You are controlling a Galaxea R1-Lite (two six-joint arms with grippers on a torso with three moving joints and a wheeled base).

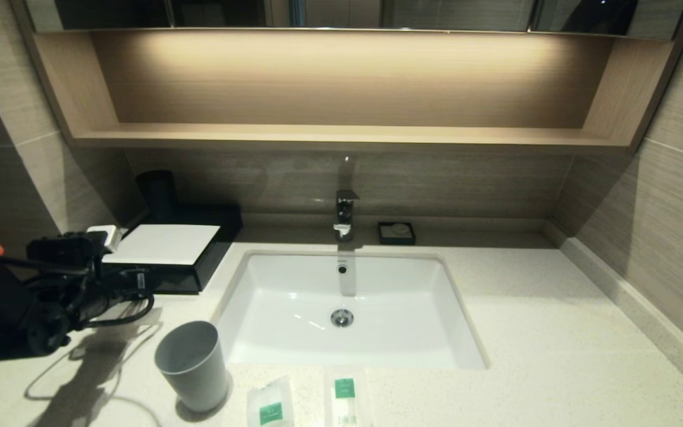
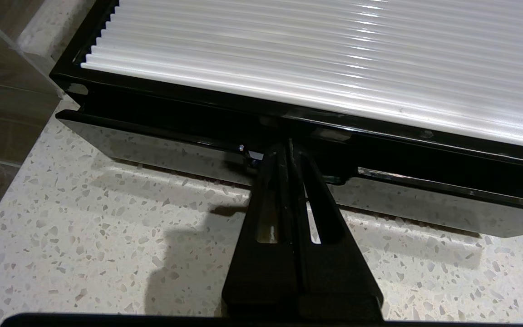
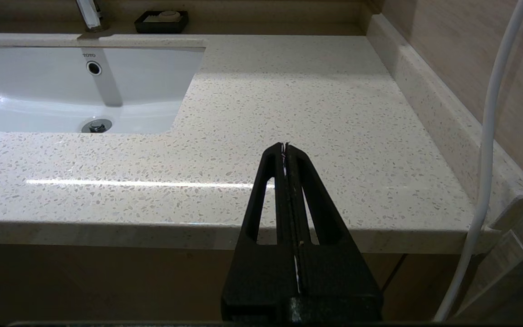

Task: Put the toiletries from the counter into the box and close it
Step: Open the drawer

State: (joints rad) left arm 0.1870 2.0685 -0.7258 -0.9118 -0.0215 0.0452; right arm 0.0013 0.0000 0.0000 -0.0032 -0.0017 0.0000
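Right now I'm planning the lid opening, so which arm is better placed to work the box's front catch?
The left. Its fingers are shut with their tips right at the catch on the front of the box. The right gripper is shut above the bare counter on the sink's far side.

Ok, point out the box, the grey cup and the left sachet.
box (image 1: 163, 244), head view, on its white top panel.
grey cup (image 1: 196, 379), head view, on its outer wall.
left sachet (image 1: 270, 406), head view, by its green label.
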